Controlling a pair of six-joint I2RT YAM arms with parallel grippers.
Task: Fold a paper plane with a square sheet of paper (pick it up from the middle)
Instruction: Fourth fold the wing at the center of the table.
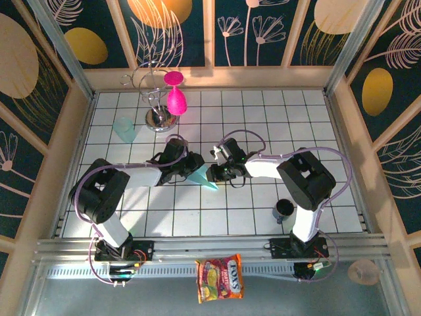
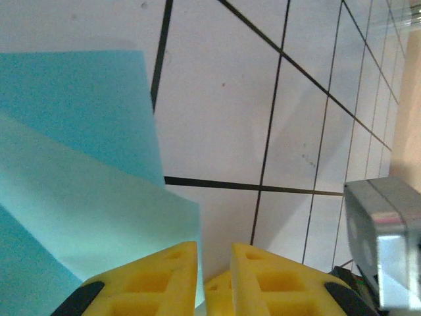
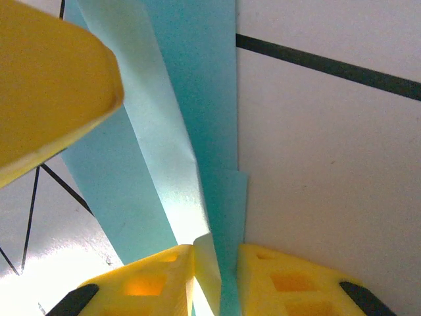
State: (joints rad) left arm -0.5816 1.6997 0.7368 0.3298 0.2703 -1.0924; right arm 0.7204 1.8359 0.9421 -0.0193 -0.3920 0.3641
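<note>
— Entry one: which step is in hand?

— Mid-fold, by my reading. The sheet of paper (image 1: pixel 205 178) is lying at the middle of the table (image 1: pixel 276 118), already creased into a narrow wedge. Its point is aiming near and to the right. Both arms are meeting over it, one at each side.

— Entry two: the left gripper (image 2: pixel 214 253)?

— Its fingers (image 2: pixel 164 276) are standing almost together, leaving only a thin slot. The paper's near edge is running down beyond the fingers, so I am listing this claw as only near the sheet, not pinching it.

— Entry three: the right gripper (image 3: pixel 216 253)?

— Part open, not clamping. A raised fold of the sheet is passing between its two yellow pads (image 3: pixel 289 283), and the layered flaps are spreading out beyond them onto the tiles.

— Entry four: what is the next move calling for?

— A judgement only. One claw should be pinning the creased body flat. The other should be carrying a flap over along the lengthwise crease and pressing it down. The paper is thin, so two claws pulling apart are risking a slip or a tear.
</note>
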